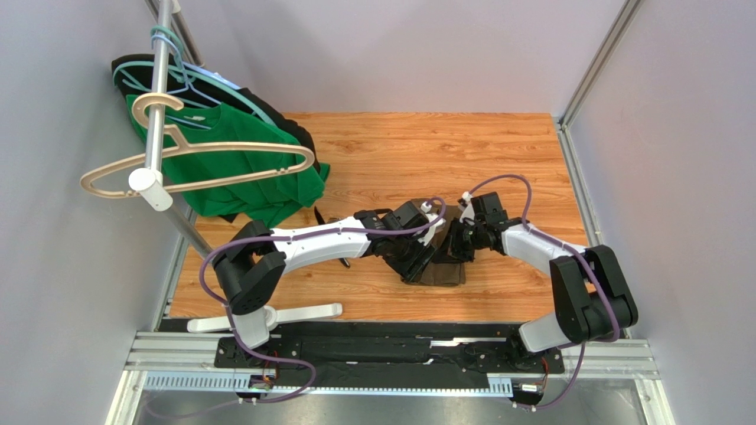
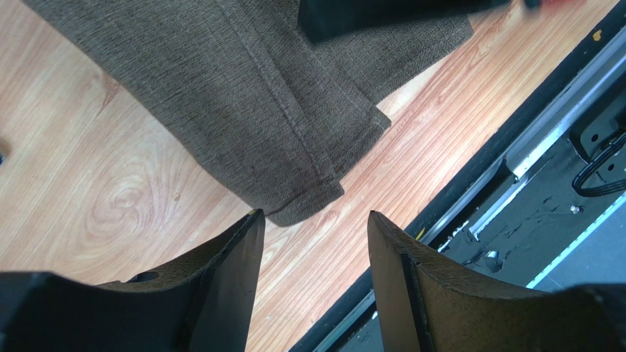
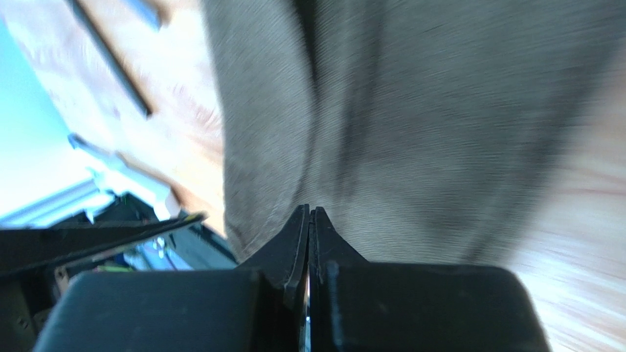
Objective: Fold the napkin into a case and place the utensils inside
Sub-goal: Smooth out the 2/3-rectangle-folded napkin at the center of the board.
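Wood-grain tabletop [image 1: 399, 150], grey walls [image 1: 399, 53] around; napkin [image 1: 441, 270] lying centre.

You see two arms built alike: the left arm [image 1: 311, 241] and the right arm [image 1: 532, 246] wear white shells between bulky black joint housings [image 1: 253, 270]. A purple cable [image 1: 206, 270] loops along each, from behind the hand back to the base. Your left gripper [image 2: 316, 220] carries two dark wedge-shaped fingers [image 2: 220, 279] with matte faces; your right gripper [image 3: 310, 214] shows the same black tapered fingers, set on a blocky black body
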Tool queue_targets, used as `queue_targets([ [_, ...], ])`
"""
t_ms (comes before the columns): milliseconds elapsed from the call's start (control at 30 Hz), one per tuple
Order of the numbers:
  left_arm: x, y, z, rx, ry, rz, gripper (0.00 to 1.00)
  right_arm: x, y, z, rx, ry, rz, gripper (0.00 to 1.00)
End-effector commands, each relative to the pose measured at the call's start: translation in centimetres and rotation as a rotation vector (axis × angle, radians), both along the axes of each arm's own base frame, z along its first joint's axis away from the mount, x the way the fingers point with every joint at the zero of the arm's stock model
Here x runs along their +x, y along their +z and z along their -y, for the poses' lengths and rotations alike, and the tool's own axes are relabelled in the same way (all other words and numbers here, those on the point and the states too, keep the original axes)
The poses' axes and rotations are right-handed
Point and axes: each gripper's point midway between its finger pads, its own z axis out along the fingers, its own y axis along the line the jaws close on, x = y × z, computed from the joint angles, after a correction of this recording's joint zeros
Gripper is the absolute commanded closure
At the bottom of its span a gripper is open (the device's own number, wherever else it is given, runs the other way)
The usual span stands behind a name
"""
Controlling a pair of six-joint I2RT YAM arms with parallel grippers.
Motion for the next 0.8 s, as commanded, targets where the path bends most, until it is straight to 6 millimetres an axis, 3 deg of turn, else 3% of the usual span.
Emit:
queue_targets([
  [0,0.7,0.8,1.9,-0.064,-0.006,0.011,0.36,-0.8,0.5,-1.8,0.056,0.031,0.004,1.0],
  [233,1.0,-0.5,2.4,-0.045,-0.013,0.0,0.37,-1.2,0.1,-2.5,0.072,0.045,-0.009,1.0],
  [467,1.7,-1.0,2.4,-0.023,0.007,0.018,0.55,-1.7,-0.7,-2.6,0.077,0.055,-0.033,1.0],
  [567,2.0,-0.8,2.7,-0.025,0.008,0.027,0.66,-2.0,-1.2,-2.6,0.074,0.059,-0.043,1.0],
  [700,2.3,-0.5,2.9,-0.026,0.013,0.034,0.97,-2.1,-1.7,-2.5,0.065,0.057,-0.051,1.0],
  [767,2.1,-0.1,3.3,-0.042,0.003,0.022,1.0,-2.0,-2.1,-2.3,0.046,0.053,-0.05,1.0],
])
